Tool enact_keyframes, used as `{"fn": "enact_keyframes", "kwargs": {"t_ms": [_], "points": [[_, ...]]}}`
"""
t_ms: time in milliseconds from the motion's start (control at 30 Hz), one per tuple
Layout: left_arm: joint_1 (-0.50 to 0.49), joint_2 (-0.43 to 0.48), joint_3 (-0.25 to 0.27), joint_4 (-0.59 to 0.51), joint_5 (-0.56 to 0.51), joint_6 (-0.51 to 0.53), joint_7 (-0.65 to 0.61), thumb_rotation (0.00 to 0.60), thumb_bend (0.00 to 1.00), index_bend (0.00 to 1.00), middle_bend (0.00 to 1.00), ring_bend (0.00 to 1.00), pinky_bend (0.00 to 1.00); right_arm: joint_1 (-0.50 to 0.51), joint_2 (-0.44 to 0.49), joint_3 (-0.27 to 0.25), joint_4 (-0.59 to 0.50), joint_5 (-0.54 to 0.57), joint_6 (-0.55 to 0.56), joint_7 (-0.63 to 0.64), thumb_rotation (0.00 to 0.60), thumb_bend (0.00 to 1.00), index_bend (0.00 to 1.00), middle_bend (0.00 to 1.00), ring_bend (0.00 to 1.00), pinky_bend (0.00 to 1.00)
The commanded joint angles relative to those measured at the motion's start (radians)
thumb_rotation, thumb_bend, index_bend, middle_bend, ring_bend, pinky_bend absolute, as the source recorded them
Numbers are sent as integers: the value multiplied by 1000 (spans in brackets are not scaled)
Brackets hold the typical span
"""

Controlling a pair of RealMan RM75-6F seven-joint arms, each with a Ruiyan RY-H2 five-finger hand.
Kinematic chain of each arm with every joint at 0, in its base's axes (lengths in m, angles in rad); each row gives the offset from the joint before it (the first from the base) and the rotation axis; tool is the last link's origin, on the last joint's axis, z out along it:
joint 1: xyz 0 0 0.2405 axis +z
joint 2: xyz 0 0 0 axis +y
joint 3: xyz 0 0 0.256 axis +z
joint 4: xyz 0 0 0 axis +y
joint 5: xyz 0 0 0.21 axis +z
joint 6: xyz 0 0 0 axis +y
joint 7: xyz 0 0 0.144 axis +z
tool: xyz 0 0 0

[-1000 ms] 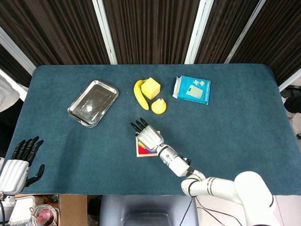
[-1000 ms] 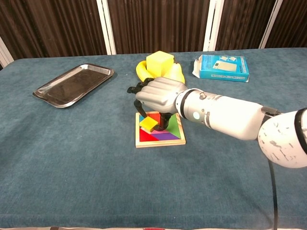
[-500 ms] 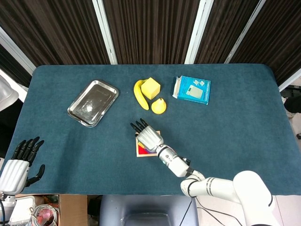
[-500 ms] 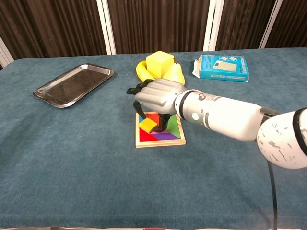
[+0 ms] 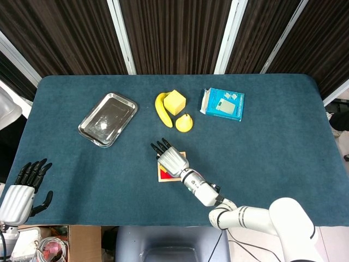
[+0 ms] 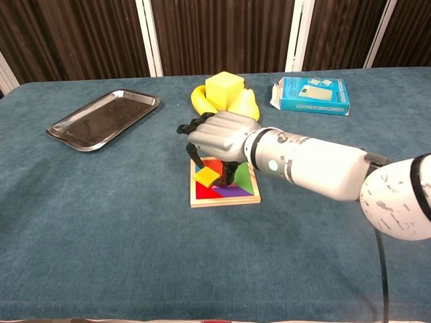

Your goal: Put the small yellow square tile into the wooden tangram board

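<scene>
The wooden tangram board [image 6: 244, 196] lies at the table's middle, holding coloured pieces. Mainly its near left part [image 5: 161, 176] shows in the head view. My right hand [image 6: 222, 134] hovers over the board, knuckles up, fingers curled down. It pinches the small yellow square tile [image 6: 207, 176], which hangs tilted just above the board's left part. From above, the right hand [image 5: 172, 158] hides the tile and most of the board. My left hand [image 5: 22, 188] hovers at the near left table edge, far from the board, with its fingers spread and nothing in it.
A steel tray [image 5: 107, 119] sits at the far left. Behind the board lie a banana [image 5: 161, 110], a yellow block [image 5: 175, 101] and a yellow fruit [image 5: 184, 123]. A blue box [image 5: 222, 103] lies at the far right.
My right hand has edged slightly left over the board, and the yellow tile has sunk a little toward it. The left hand has not moved.
</scene>
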Motion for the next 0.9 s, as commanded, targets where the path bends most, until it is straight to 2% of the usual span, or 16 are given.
{"fn": "enact_keyframes", "kwargs": {"t_ms": [33,300,700,767,867,900], "points": [[-1,1,-1,-1,-1,-2,1,600,489,0,0,4,0,1,1,-1,-2,6,1,-4,600,409,589,110,0,0],[-3,1,-1,-3,-2,-7,2,600,490,0,0,4,0,3,6,-8,-13,17,10,-14,600,409,538,110,0,0],[2,8,2,4,7,8,-13,600,489,0,0,4,0,-6,38,-23,-64,4,39,-13,600,409,521,110,0,0],[3,4,3,3,11,11,-9,600,489,0,0,4,0,-19,62,-24,-103,-5,62,-8,600,409,503,109,0,0],[2,3,2,2,9,10,-7,600,488,0,0,4,0,-85,160,-46,-263,-60,174,9,600,408,396,89,0,0],[1,2,3,3,13,9,-8,600,487,0,0,4,0,-136,224,-72,-361,-102,254,17,600,409,320,64,0,0]]}}
